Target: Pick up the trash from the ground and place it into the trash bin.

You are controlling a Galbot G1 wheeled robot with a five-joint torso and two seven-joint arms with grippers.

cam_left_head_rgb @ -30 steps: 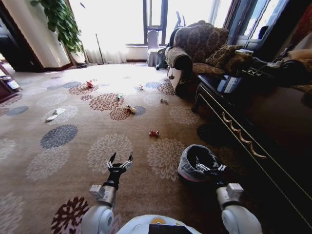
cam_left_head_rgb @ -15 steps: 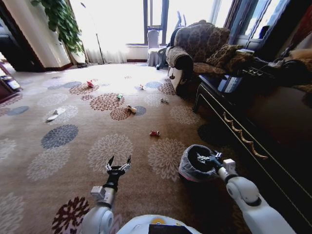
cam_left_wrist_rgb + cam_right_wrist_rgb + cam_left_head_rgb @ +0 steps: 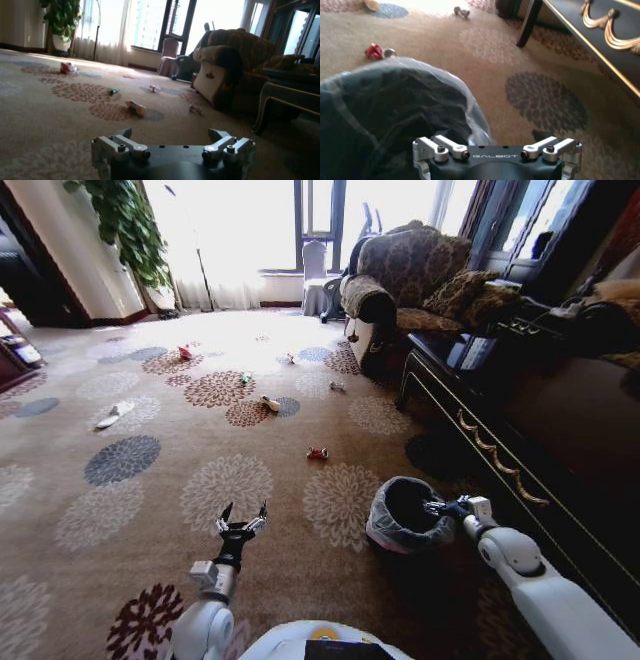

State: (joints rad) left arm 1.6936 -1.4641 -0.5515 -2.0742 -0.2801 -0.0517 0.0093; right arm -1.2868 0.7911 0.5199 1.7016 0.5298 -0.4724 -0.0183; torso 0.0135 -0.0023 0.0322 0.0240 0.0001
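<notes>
Nearest item: left hand [image 3: 243, 517], hovering low over the patterned carpet [image 3: 130, 510] in front of the robot, fingers spread wide and gripping nothing; the left wrist view is showing the same spread fingers [image 3: 125, 133] with bare carpet between them. Beside it on the robot's right: trash bin [image 3: 404, 516], a small round black bin with a crinkly whitish liner [image 3: 470, 108] folded over its rim, standing upright on the carpet near the dark cabinet [image 3: 520, 450]. Right hand [image 3: 447, 508] is reaching at the bin's rim on the cabinet side, fingers apart and nothing visibly held; whether it is touching the liner cannot be told. Next out: a red crumpled wrapper [image 3: 317, 452], lying alone on the carpet a little beyond the bin and the closest piece of trash. Farther: a yellowish scrap [image 3: 269, 404], a small grey scrap [image 3: 336, 387], a green scrap [image 3: 244, 378], a white paper strip [image 3: 113, 415] off to the left. Farthest: a red-and-white wrapper [image 3: 185, 352], lying off to the left toward the plant, and a pale scrap [image 3: 289, 359], lying toward the window, near the armchair [image 3: 400, 275]. Handling judgement: each piece is likely weighing almost nothing, crushing easily and sliding on the pile; a pinch across the raised crumpled middle is looking safer than at a flat edge.
</notes>
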